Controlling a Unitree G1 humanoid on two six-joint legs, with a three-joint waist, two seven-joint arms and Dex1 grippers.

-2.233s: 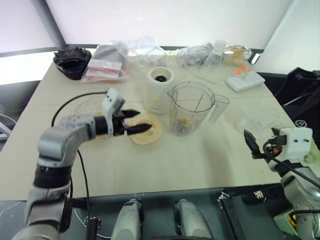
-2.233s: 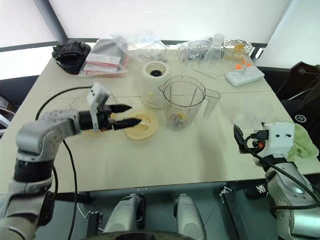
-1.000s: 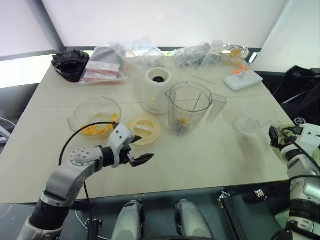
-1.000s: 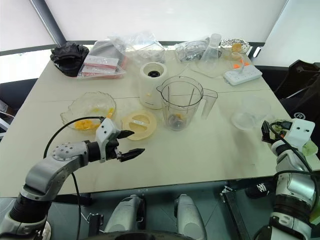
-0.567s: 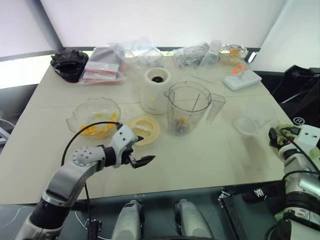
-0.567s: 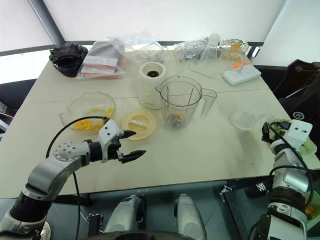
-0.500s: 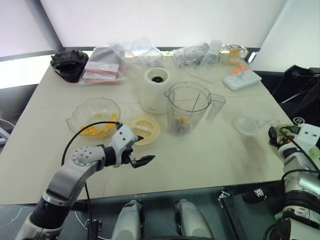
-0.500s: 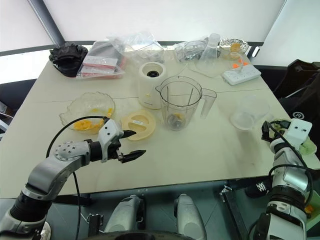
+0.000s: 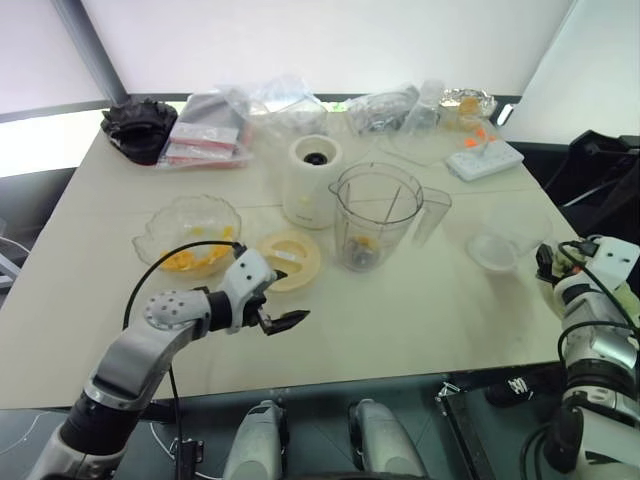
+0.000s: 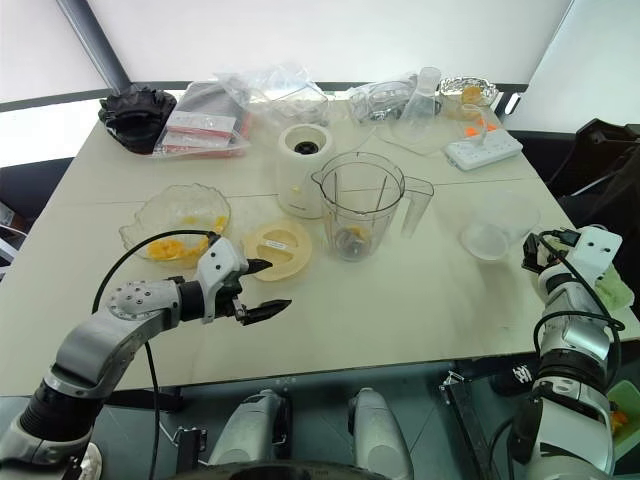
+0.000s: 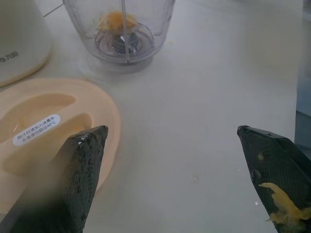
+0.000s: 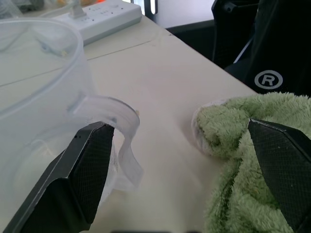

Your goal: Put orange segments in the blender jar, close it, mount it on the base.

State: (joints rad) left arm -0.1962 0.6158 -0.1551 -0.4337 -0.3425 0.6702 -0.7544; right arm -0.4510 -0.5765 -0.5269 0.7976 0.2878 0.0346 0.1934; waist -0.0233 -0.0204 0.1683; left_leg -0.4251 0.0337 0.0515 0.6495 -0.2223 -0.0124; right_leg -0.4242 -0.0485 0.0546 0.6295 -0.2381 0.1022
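From my left wrist camera I see pulp on one finger (image 11: 284, 206) of the spread, empty left gripper (image 9: 276, 297), near the blender jar (image 9: 377, 216); right gripper (image 10: 540, 252) open too.

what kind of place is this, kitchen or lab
Probably a lab or test bench set up for kitchen tasks, not a home kitchen: a plain beige table holds a tall clear plastic blender jar, a white power strip, and loose plastic bags.

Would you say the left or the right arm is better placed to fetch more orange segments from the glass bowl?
Left, probably: the left gripper hangs open beside the glass bowl, while the right gripper is at the table's far right edge.
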